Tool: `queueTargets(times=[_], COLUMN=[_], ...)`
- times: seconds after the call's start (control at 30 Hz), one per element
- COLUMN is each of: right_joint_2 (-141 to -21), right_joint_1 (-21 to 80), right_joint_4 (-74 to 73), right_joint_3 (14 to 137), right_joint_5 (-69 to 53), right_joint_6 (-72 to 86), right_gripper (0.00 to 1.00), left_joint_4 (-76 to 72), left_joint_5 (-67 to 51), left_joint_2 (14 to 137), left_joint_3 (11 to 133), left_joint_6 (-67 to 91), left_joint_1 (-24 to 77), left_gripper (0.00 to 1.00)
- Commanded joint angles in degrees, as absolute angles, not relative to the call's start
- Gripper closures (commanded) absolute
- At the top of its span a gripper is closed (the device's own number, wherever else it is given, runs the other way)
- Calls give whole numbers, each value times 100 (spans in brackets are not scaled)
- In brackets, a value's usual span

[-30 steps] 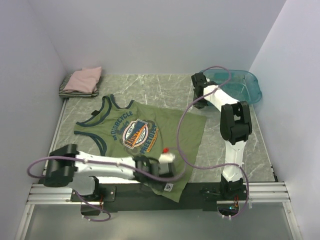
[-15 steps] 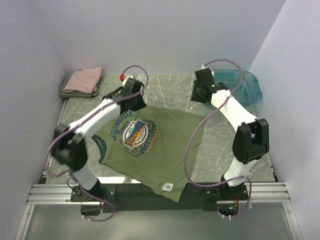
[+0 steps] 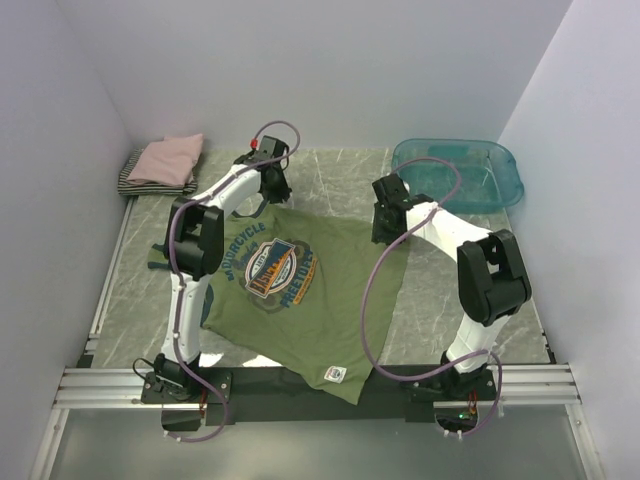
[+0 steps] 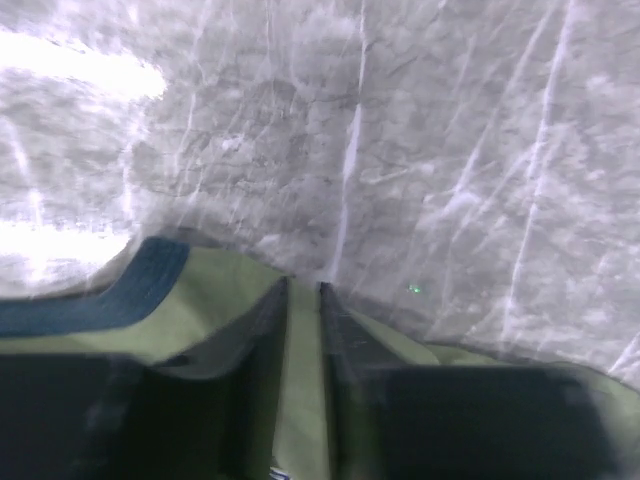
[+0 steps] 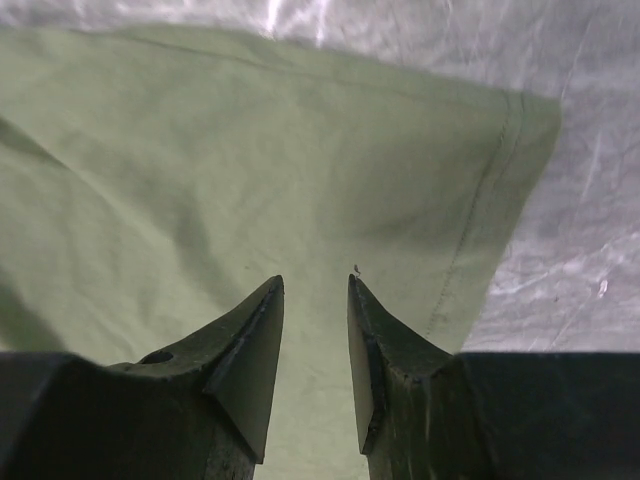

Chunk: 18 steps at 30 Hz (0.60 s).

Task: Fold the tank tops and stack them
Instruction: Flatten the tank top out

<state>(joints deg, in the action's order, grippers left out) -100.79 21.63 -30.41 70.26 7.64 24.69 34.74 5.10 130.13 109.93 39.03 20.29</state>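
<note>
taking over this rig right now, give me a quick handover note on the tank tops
Left gripper: nearly closed at the far underarm edge of the olive-green tank top; grip unconfirmed.
Right gripper: open over that top's far hem corner, holding nothing.
Green top lies spread print-up mid-table, unfolded. Folded pink tank top sits on the folded black-white striped tank top, far left corner.
Done: those two stacked. Left: fold the green top, add it to the stack.
</note>
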Motion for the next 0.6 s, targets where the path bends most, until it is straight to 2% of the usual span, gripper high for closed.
queueTargets(times=[0.0,0.1,0.37,0.57], right_joint_2=[-10089,-10221,-11126,-11978], right_joint_1=[2153,2127,2109,2136], right_joint_4=[-2742,-2821,-3365,-3856], right_joint_3=[6944,6978,7918,9077], right_joint_5=[914,949,765,528], right_joint_6=[2575,2566,2452,2347], right_gripper=[61,61,63,61], left_joint_4=[3595,3682,3621,3525], left_joint_5=[369,176,333,501], left_joint_2=[13253,13508,13570,13746], left_joint_3=[11241,11259,10801,10951], left_joint_6=[3858,3911,3823,4025], left_joint_1=[1934,1802,1723,1372], left_gripper=[81,91,87,91])
